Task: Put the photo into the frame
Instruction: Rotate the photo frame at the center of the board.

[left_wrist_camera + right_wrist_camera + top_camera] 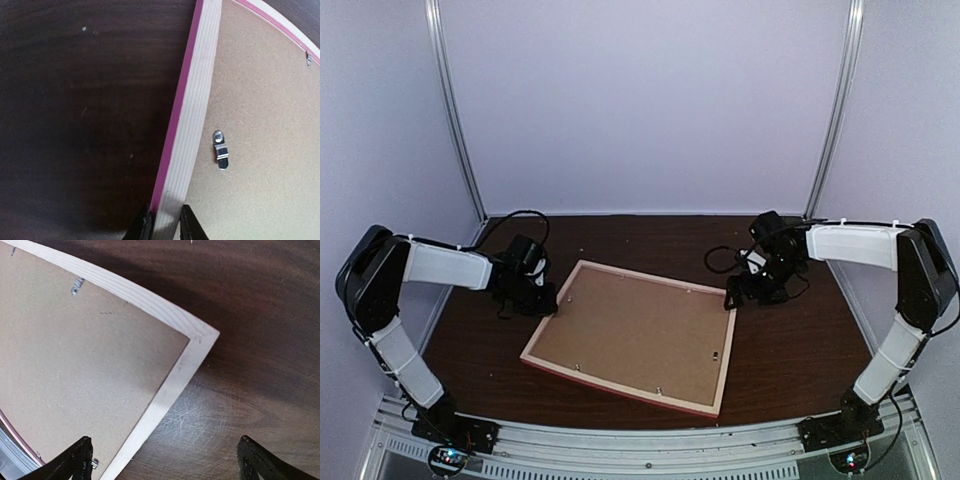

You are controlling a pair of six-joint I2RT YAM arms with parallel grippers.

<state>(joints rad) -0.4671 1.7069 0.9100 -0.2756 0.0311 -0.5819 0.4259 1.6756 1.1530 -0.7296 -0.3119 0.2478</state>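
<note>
The thin rectangular pink-fronted wooden frame [620, 386] lies face down mid dark wooden tabletop [800, 345], brown hardboard backing [635, 335] inside. The left hand [166, 224] straddles its left rail, and the right hand [165, 460] its right rail.

You have one frame [655, 287] on the tabletop [800, 345], holding one brown backing board [632, 335]. Two claws: left claw [542, 300] at its ten o'clock, right claw [733, 297] at two.

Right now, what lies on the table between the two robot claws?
The frame, face down with its brown backing board up, seen in the top view. The left gripper grips one rail; the right gripper hangs open.
</note>
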